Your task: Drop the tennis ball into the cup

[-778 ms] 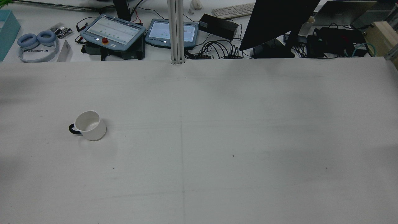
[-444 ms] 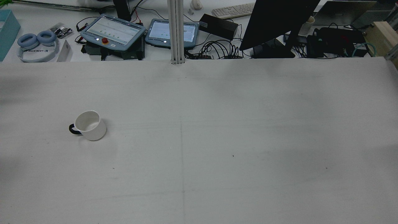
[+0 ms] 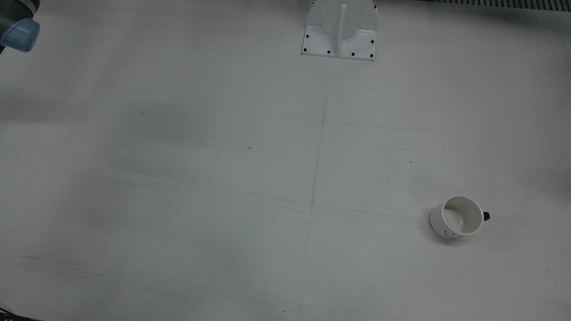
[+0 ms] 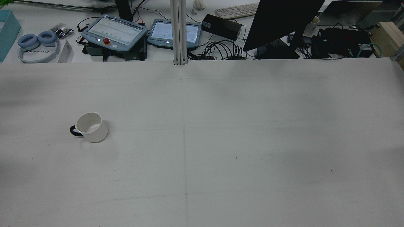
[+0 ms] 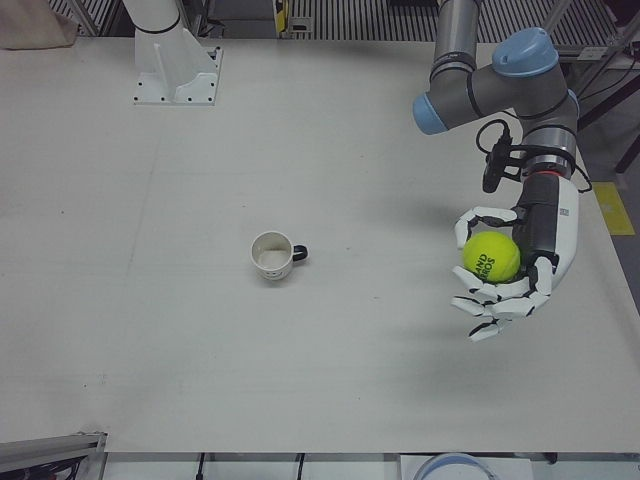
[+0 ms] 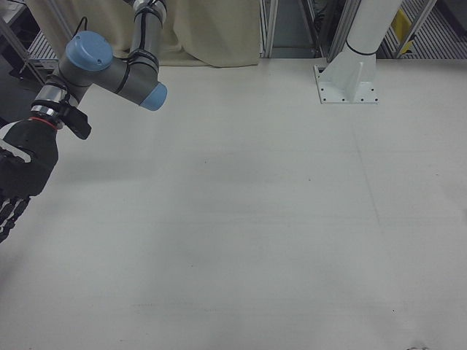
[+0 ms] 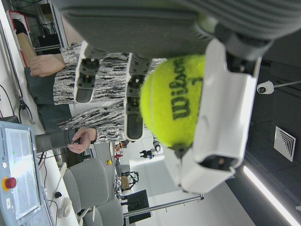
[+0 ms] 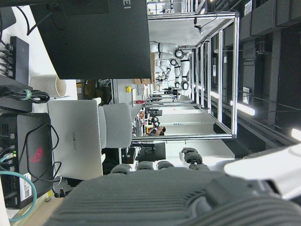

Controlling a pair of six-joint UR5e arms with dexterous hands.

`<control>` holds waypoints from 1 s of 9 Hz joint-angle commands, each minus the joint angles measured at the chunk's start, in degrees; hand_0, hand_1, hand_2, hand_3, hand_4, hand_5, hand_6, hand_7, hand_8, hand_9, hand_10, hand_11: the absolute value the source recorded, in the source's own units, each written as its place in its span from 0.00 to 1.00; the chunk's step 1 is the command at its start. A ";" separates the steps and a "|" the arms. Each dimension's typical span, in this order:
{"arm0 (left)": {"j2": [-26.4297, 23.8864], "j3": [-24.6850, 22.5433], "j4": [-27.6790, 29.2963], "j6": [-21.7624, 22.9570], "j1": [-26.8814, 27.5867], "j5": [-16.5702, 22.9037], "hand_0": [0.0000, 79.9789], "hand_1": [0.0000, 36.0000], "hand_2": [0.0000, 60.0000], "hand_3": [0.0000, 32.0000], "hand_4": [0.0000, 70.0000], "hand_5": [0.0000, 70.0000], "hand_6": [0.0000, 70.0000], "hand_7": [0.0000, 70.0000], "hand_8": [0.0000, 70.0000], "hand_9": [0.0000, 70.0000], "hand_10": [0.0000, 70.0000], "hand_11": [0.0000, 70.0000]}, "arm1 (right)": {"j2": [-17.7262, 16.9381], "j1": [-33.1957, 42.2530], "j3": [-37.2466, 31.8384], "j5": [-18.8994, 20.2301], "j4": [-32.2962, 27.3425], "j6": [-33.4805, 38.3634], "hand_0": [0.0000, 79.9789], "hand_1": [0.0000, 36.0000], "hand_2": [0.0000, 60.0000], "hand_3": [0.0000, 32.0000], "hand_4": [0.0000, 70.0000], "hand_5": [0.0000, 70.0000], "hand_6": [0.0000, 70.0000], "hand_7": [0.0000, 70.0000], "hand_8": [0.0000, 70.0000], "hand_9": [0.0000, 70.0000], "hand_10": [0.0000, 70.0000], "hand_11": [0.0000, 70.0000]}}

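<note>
A white cup (image 5: 271,255) with a black handle stands upright and empty on the white table; it also shows in the front view (image 3: 459,217) and the rear view (image 4: 90,126). My left hand (image 5: 512,272) is shut on a yellow tennis ball (image 5: 490,256) and holds it above the table, well off to the side of the cup and near the table's edge. The left hand view shows the ball (image 7: 174,101) clasped between the fingers (image 7: 134,94). My right hand (image 6: 16,179) hangs at the far side of the table, empty, its fingers apart.
The arms' white pedestal stands at the table's robot side. Beyond the far edge in the rear view are teach pendants (image 4: 115,31), a dark monitor (image 4: 281,22), cables and headphones (image 4: 38,47).
</note>
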State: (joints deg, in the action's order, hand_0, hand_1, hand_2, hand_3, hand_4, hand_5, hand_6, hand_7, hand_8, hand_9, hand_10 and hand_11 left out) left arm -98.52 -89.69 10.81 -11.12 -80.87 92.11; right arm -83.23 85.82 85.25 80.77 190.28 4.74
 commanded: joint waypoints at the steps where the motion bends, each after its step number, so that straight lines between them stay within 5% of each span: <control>1: 0.96 -4.77 -0.53 -0.30 4.03 0.17 1.00 1.00 0.96 0.86 0.07 0.48 1.00 0.81 0.59 0.48 0.18 0.32 | 0.00 -0.04 0.00 0.00 0.00 0.09 0.00 0.00 0.00 0.00 0.00 0.00 0.00 0.00 0.00 0.00 0.00 0.00; 6: 0.88 -9.08 -2.99 -2.76 17.04 -0.61 1.00 1.00 0.96 0.98 0.00 0.45 1.00 0.81 0.57 0.48 0.17 0.31 | 0.00 -0.04 -0.09 0.00 0.00 0.09 0.00 0.00 0.00 0.00 0.00 0.00 0.00 0.00 0.00 0.00 0.00 0.00; 7: 0.87 -11.10 -2.99 -7.81 17.59 -0.71 1.00 1.00 0.95 1.00 0.00 0.45 1.00 0.81 0.57 0.48 0.17 0.31 | 0.00 0.05 -0.09 0.00 0.00 0.09 0.00 0.00 0.00 0.00 0.00 0.00 0.00 0.00 0.00 0.00 0.00 0.00; 9: 0.87 -11.38 -2.99 -9.36 21.87 -1.75 1.00 1.00 0.93 1.00 0.00 0.43 0.96 0.81 0.56 0.49 0.18 0.31 | 0.00 -0.04 -0.09 0.00 0.00 0.09 0.00 0.00 0.00 0.00 0.00 0.00 0.00 0.00 0.00 0.00 0.00 0.00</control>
State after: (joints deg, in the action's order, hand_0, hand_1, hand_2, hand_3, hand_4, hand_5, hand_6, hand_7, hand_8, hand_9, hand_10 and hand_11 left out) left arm -97.63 -100.00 7.95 -17.47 -63.44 91.47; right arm -83.23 85.84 85.17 80.77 190.28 4.83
